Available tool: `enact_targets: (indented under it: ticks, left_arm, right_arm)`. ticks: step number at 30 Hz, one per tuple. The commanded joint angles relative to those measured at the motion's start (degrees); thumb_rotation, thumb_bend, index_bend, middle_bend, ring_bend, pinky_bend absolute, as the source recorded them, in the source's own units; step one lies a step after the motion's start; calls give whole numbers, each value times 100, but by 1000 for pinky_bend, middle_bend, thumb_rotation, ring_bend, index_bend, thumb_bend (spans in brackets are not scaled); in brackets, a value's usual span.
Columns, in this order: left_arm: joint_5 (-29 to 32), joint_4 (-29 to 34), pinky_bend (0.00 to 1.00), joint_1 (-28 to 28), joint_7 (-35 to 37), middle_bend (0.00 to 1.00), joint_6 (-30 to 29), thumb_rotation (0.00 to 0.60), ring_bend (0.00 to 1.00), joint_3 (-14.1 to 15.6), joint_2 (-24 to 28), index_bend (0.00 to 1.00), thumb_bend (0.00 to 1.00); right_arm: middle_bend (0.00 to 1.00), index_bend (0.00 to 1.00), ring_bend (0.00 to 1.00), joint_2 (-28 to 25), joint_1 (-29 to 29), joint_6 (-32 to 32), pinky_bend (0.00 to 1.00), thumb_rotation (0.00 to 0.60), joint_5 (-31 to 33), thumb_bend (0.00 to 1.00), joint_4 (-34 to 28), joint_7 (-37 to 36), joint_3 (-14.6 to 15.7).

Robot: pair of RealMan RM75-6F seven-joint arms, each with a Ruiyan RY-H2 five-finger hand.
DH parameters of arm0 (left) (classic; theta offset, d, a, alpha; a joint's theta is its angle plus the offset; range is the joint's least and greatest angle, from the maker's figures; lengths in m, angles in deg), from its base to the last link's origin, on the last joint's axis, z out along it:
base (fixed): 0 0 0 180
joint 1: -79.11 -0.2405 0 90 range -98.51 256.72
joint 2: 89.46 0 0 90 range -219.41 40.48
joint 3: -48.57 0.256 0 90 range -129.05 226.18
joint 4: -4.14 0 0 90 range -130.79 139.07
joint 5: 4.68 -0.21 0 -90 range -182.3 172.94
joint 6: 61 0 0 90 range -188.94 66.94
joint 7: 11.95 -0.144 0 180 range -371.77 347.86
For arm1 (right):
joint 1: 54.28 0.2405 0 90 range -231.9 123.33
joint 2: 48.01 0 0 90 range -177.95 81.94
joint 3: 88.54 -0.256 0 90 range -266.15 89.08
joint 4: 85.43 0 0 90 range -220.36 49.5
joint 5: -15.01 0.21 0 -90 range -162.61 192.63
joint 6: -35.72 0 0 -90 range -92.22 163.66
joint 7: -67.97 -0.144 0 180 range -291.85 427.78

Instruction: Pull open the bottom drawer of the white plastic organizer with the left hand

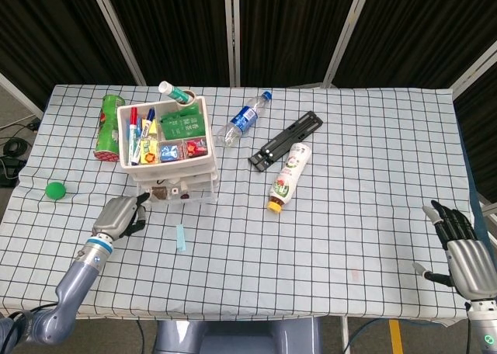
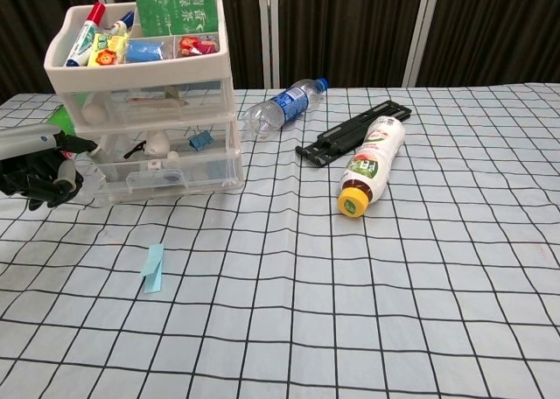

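Note:
The white plastic organizer [image 1: 167,140] [image 2: 140,93] stands at the table's left, its top tray full of markers and packets. Its clear bottom drawer [image 1: 182,191] [image 2: 166,178] juts out a little at the front. My left hand [image 1: 120,214] [image 2: 39,176] hovers low over the cloth at the drawer's front left corner, fingers curled in against the drawer's edge. My right hand [image 1: 463,255] hovers at the table's near right corner, fingers spread, holding nothing; it is absent from the chest view.
A green can [image 1: 107,126] and green ball [image 1: 54,189] lie left of the organizer. To its right lie a water bottle [image 1: 242,121], a black bracket [image 1: 286,140] and an orange-capped white bottle [image 1: 287,175]. A blue paper slip [image 1: 181,236] lies in front.

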Motion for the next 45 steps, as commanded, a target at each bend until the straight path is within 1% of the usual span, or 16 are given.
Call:
enact_targets:
  ticks: [1,15,24,37,45]
  left_arm:
    - [-42,28,649,-11,31,735,-5,600,758,18,4,266,1000]
    - [-269,294,649,-106,45,735,-94,600,757,172,137,309,1000]
    - [-447,441,649,-179,-10,735,-116,600,757,351,193,310,1000]
    - [-711,607,649,-269,21,735,-209,600,758,453,292,310,1000]
    - [-731,644,649,-289,10,735,-172,600,758,507,343,313,1000]
  right_arm:
    - [0,37,0,0,1,-5,0,600,3,34,1,3,0]
    - [0,37,0,7,-1,-4,0,600,-20,34,-10,25,12]
    - [0,37,0,-3,3,-25,0,600,-12,34,-22,32,18]
    - [0,37,0,19,4,-35,0,600,-32,34,-27,84,33]
    - [0,37,0,14,4,-37,0,600,-20,35,-28,79,30]
